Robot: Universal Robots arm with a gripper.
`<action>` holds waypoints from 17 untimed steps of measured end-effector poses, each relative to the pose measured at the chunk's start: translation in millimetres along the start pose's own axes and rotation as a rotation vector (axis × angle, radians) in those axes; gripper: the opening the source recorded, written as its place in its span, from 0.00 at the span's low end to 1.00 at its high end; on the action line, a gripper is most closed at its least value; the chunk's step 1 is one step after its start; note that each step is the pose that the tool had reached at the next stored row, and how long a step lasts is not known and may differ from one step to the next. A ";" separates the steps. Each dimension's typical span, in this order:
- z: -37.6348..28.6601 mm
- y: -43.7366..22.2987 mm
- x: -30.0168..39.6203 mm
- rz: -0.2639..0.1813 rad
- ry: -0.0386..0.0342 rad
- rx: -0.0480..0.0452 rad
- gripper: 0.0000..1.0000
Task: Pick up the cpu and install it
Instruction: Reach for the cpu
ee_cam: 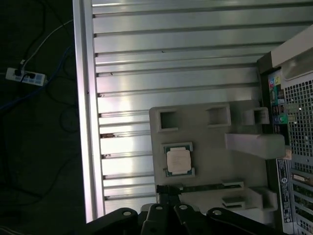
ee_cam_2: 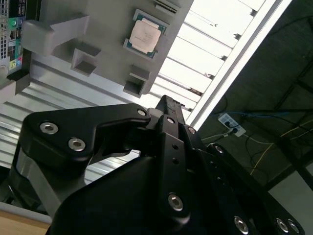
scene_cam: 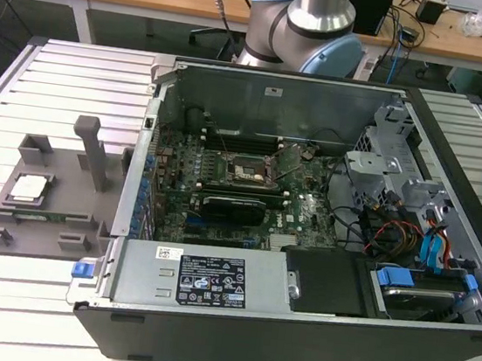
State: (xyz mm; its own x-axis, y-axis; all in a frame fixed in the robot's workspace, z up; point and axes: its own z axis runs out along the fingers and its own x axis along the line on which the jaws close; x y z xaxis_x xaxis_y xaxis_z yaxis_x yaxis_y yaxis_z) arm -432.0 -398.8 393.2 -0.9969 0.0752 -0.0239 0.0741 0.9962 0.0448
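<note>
The cpu (scene_cam: pixel 29 187), a small silver-topped square chip, lies flat in a recess of the grey holder block (scene_cam: pixel 51 219) on the slatted table, at the exterior view's left of the open computer case. Both wrist views look down on it from well above: cpu (ee_cam_2: pixel 145 34) and cpu (ee_cam: pixel 178 160). My gripper (ee_cam: pixel 168 191) hangs high over the holder, its black fingers drawn together with nothing between them; its tip (ee_cam_2: pixel 166 105) is clear of the chip. Inside the case, the motherboard's black socket frame (scene_cam: pixel 246 174) sits open.
The computer case (scene_cam: pixel 293 328) lies on its side with a black fan shroud (scene_cam: pixel 233 208), cables and blue drive clips (scene_cam: pixel 392 277) inside. A grey post (scene_cam: pixel 93 149) stands up from the holder. The table edge (ee_cam: pixel 83 122) drops off to a floor with cables.
</note>
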 end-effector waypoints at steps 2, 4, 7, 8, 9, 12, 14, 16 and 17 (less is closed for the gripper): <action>-0.2 -0.5 6.1 0.000 0.0000 0.0000 0.11; -0.2 -0.7 9.9 0.000 0.0000 0.0000 0.11; -0.4 -1.1 14.8 0.000 0.0000 0.0000 0.11; -0.4 -1.2 16.7 0.000 0.0000 0.0000 0.11; -0.5 -1.3 18.2 0.000 0.0000 -0.0001 0.11; -0.6 -1.7 23.5 0.000 0.0000 0.0000 0.11; -0.8 -2.1 28.8 0.000 0.0000 0.0000 0.11; -1.0 -2.6 35.4 0.000 0.0000 0.0000 0.11; -1.0 -2.7 36.8 0.000 0.0000 0.0000 0.11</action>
State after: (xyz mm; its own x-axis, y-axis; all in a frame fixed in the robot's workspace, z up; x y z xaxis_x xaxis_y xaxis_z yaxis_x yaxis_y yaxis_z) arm -468.9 -398.8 393.2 -0.9969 0.0753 -0.0239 0.0742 0.9962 0.0448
